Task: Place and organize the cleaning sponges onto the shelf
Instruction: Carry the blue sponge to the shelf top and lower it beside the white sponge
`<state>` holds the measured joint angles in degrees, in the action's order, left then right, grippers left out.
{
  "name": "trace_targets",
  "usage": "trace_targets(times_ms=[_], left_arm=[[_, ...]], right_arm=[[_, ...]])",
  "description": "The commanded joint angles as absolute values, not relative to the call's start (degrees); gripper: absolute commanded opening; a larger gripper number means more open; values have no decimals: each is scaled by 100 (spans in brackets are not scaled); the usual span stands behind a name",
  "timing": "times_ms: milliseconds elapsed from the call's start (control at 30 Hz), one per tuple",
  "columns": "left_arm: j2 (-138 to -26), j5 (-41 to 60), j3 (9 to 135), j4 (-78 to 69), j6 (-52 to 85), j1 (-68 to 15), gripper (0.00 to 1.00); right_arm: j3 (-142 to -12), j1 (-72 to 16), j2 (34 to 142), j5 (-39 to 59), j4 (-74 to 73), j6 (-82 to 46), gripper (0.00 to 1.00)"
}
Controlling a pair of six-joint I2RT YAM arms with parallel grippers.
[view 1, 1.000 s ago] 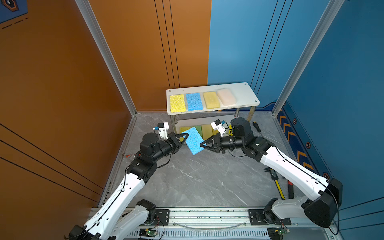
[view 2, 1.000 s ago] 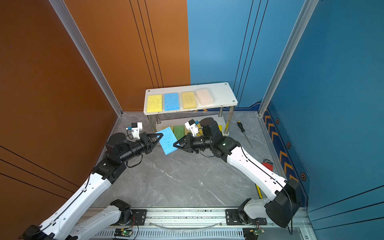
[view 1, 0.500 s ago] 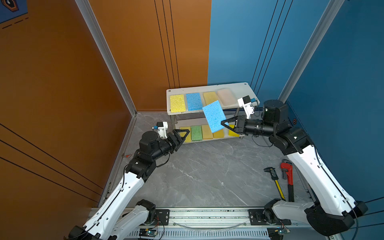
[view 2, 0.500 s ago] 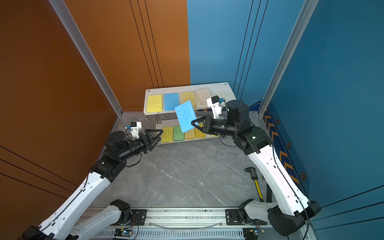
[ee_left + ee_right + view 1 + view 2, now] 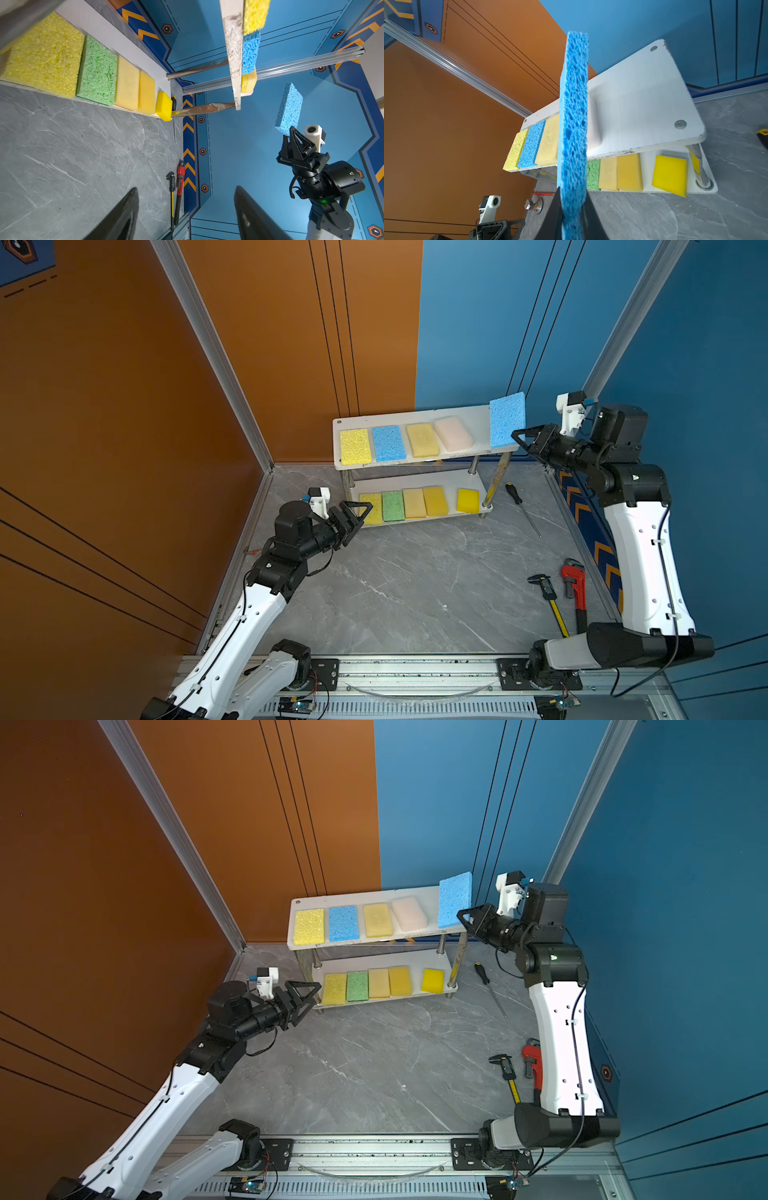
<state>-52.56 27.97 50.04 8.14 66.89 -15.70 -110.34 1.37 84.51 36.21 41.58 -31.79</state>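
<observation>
The last of the cleaning sponges, a blue sponge (image 5: 507,420), is held upright on its edge at the free right end of the shelf (image 5: 482,423), level with the upper board but not yet lying on it; the left wrist view shows open space between the two. The right gripper (image 5: 517,435) has its jaws clamped on one lower corner of this sponge. Nine others are already in place. Four lie in a row on the upper board: a yellow sponge (image 5: 355,446), a second blue one (image 5: 388,443), a pale yellow one (image 5: 422,440) and a whitish-pink one (image 5: 453,433). Five lie on the lower board, among them a green sponge (image 5: 392,506) and a bright yellow sponge (image 5: 468,500) set slightly apart from its neighbours. No sponge shows on the grey tabletop (image 5: 415,580), so I judge the task nearly finished: this piece has to be laid flat in the empty spot beside the pink one and let go. The left gripper (image 5: 356,506) hangs low by the left end of the lower board, jaws spread wide and empty. In both top views the held sponge covers the board's right corner. In the right wrist view the sponge, seen edge-on, blocks most of the pink one and the left end of the lower row.
</observation>
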Motion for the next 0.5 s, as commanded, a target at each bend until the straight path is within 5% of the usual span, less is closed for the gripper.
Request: trace_targets(times_ms=[0, 467], left_arm=[[-5074, 3110, 5102, 1028, 6531, -1394, 73], [-4865, 3414, 4992, 1404, 6585, -864, 73]], right_arm=[[-11318, 330, 8782, 3963, 4304, -2929, 16], [-12390, 253, 10099, 4080, 4638, -2541, 16]])
